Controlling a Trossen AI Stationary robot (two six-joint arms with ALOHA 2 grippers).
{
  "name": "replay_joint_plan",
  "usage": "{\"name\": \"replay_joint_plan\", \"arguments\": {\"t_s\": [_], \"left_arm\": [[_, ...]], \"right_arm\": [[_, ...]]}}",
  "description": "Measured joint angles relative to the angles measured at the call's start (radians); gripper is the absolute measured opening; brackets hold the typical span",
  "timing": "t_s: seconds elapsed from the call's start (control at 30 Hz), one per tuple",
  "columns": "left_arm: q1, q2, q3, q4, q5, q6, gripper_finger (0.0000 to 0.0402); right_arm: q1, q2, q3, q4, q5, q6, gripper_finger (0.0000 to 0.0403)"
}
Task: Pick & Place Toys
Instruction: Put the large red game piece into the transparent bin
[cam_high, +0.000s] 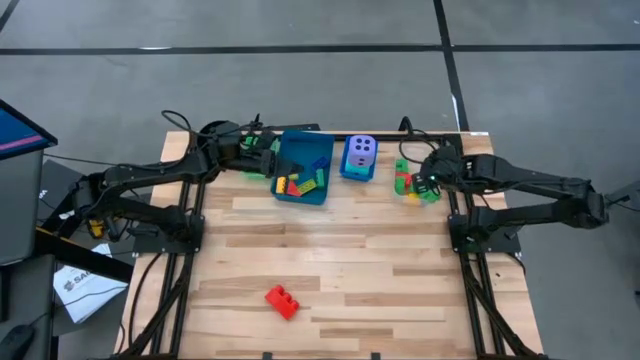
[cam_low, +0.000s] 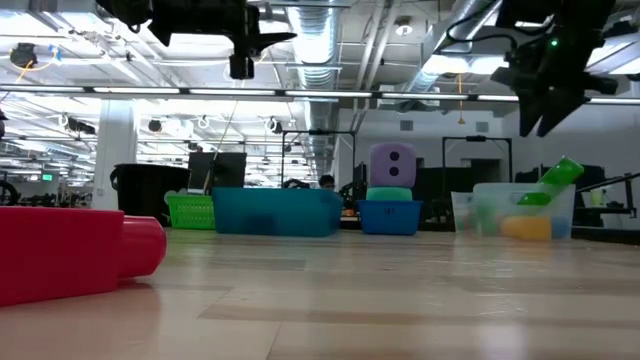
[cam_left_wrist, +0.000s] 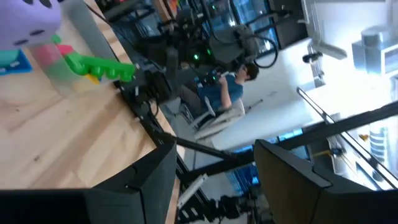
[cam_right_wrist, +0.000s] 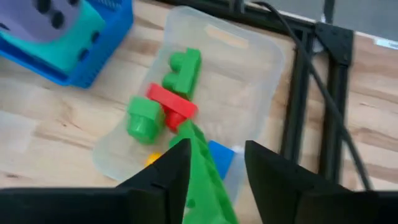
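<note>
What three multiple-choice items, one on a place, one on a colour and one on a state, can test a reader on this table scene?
1. Where does the lone red brick lie?
A. in the teal tray
B. on the bare table, near its front edge
C. in the clear tray

2. What colour is the dice cube on top in the small blue tray?
A. purple
B. orange
C. white

3. What is between the right gripper fingers?
A. nothing
B. a picture card
C. a long green brick

Answers: 1 B, the high view shows it alone on the wood. 2 A, purple with dark dots. 3 A, the low view shows the green brick below the fingers, at the clear tray.
</note>
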Motion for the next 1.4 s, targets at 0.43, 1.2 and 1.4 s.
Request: {"name": "replay_joint_plan", "arguments": {"t_s": [0.43, 1.2, 1.4], "left_arm": [[0.000, 0.000, 0.000, -0.002, -0.033, 0.000, 0.0209], [-0.447, 0.000, 0.000, -0.563, -0.215, 0.815, 0.0209], [-0.540, 0.000, -0.001, -0.774, -0.268, 0.938, 0.0229]], "right_arm": [[0.126, -0.010, 0.097, 0.264, -0.092, -0.227, 0.0141], [0.572, 0.435, 0.112, 1.122, -0.420, -0.039, 0.0232], [0.582, 0.544, 0.121, 1.370, -0.422, -0.023, 0.0250]]}}
